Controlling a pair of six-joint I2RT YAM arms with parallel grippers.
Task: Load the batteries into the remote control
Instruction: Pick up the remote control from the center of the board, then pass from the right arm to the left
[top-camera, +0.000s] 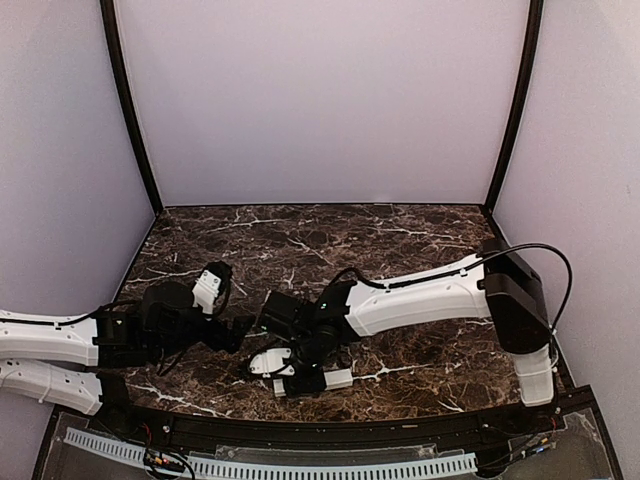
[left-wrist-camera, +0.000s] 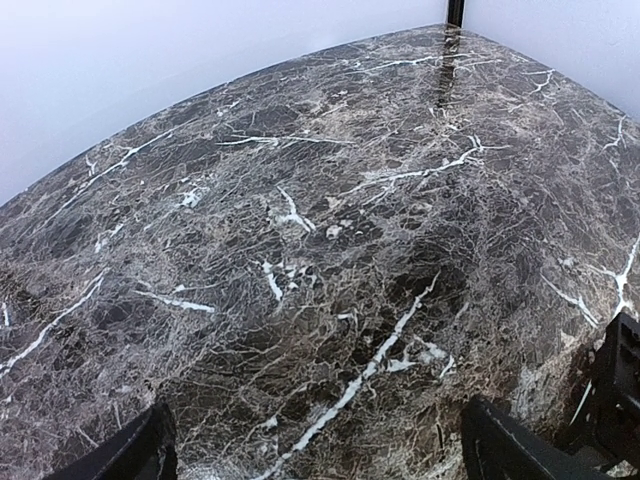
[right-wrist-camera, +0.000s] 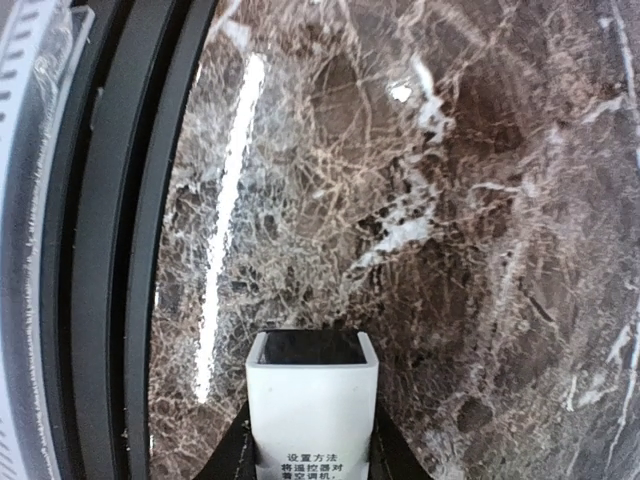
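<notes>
Right wrist view: the right claw (right-wrist-camera: 312, 450) grips the slim white rectangular plastic remote control (right-wrist-camera: 312, 400) between its 2 dark fingers (right-wrist-camera: 228, 462), the remote's black end pointing out over the dark brown marble table (right-wrist-camera: 450, 200). The left claw (left-wrist-camera: 318, 435) is spread wide, holding nothing, above the table.
</notes>
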